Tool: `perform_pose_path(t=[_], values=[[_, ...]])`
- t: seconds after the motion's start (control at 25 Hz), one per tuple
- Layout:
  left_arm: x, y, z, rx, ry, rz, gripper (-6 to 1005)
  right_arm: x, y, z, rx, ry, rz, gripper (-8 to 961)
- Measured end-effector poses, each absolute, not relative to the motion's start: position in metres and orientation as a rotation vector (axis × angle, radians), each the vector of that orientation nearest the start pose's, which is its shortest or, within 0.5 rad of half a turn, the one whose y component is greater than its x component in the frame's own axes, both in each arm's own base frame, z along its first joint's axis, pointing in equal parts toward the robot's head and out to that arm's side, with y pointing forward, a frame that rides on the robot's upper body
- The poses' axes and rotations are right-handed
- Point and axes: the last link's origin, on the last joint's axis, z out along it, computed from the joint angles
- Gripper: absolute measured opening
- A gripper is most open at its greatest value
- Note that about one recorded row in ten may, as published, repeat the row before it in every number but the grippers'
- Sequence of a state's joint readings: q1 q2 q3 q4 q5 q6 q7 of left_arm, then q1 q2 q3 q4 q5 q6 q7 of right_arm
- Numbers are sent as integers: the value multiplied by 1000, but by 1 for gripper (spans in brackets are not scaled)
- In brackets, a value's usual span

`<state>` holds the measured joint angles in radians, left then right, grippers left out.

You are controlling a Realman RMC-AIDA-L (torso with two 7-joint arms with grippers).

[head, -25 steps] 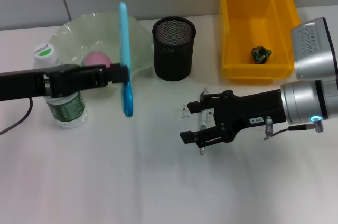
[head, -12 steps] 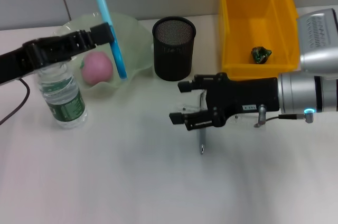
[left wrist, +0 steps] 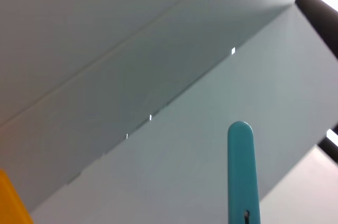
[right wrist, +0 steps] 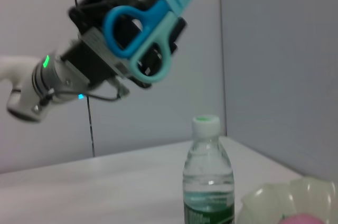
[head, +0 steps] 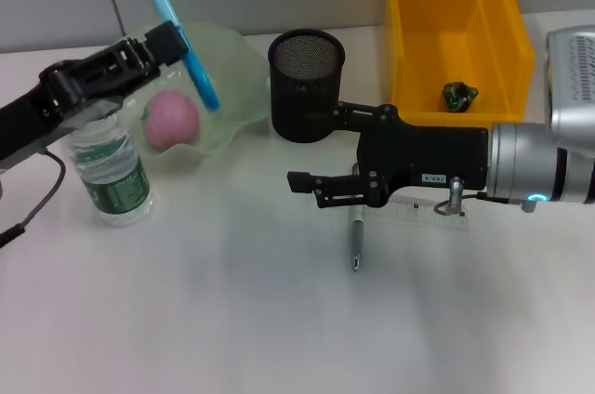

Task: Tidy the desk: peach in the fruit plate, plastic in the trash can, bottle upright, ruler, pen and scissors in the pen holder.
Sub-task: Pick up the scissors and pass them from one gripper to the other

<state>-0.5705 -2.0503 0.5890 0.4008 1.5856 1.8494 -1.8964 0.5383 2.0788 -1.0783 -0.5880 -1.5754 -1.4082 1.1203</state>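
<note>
Head view: blue scissors [head: 177, 36] are held aloft, pinched in the left gripper [head: 153, 45] above the fruit plate [head: 237, 69]; carrying them over the pen holder [head: 306, 85] is judged next. Right gripper [head: 321, 191] fingers are spread above the pen [head: 355, 243].

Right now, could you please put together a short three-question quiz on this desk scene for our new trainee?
1. True or false: the bottle stands upright.
2. The left gripper holds the: A) pen B) scissors C) ruler
3. Fill in: the peach lies in the ____.
The right gripper hovers open above the pen.

Key: 1 true; 2 B; 3 fruit plate.
</note>
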Motion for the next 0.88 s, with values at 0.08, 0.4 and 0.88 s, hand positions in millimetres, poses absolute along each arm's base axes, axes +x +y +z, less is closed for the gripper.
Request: perform_pose_path(t=[0.08,0.4,0.88], values=[[-222,317,22,-2329,-1385,-1779,267,218,339,-34,-2699,209,866,826],[-227,311,8,-2173,-1407,-1896,267,219,329,-32,-2610,116,1000,826],[-226,306,-13,-2003,-1398,-1972,268,215,316,-44,-2446,-12,1155,826]])
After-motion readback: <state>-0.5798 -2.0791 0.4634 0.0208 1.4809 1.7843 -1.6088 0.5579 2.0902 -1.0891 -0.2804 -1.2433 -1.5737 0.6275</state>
